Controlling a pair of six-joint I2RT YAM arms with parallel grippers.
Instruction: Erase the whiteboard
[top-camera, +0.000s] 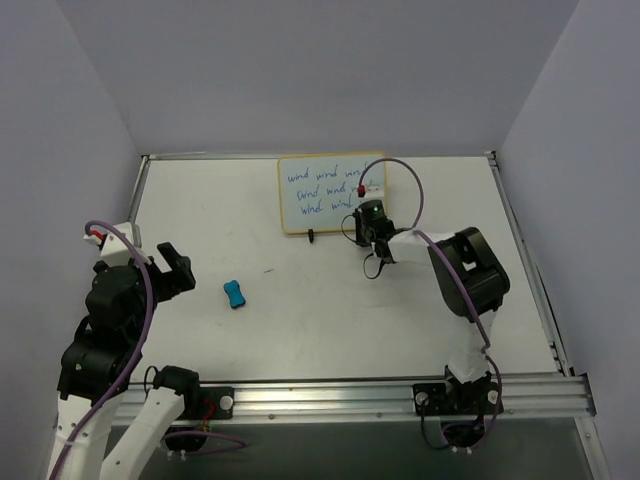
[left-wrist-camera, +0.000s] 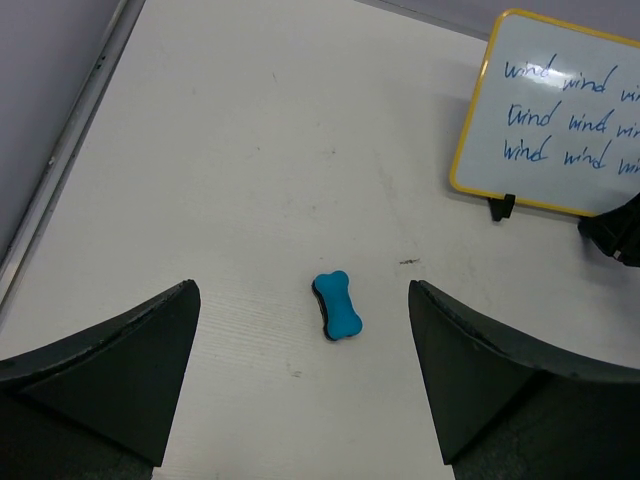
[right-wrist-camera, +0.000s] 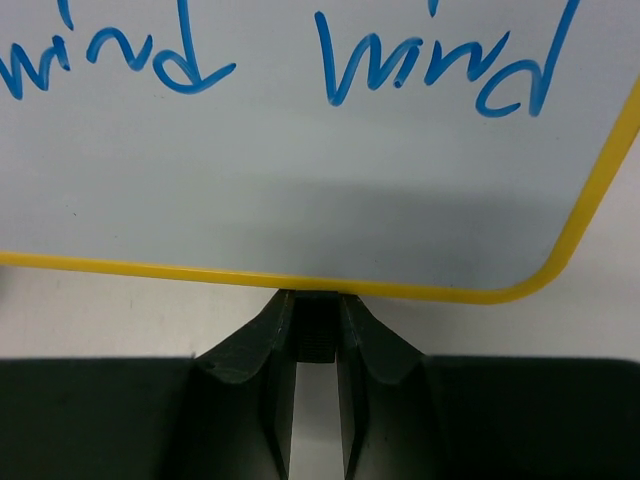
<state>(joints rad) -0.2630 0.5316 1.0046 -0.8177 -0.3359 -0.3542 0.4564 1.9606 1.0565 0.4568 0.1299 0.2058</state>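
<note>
The whiteboard (top-camera: 330, 190) stands at the back centre of the table, white with a yellow frame and lines of blue handwriting; it also shows in the left wrist view (left-wrist-camera: 560, 120) and fills the right wrist view (right-wrist-camera: 300, 180). My right gripper (top-camera: 368, 215) (right-wrist-camera: 317, 320) is shut on the small black foot (right-wrist-camera: 317, 338) under the board's lower right edge. A blue bone-shaped eraser (top-camera: 234, 295) (left-wrist-camera: 337, 305) lies flat on the table. My left gripper (top-camera: 172, 268) (left-wrist-camera: 302, 290) is open and empty, to the left of the eraser and above the table.
The board's other black foot (top-camera: 311, 237) (left-wrist-camera: 502, 207) rests on the table. A metal rail (top-camera: 350, 395) runs along the near edge. Raised borders (top-camera: 520, 230) line the table's sides, with grey walls around. A purple cable (top-camera: 420, 200) loops over the right arm.
</note>
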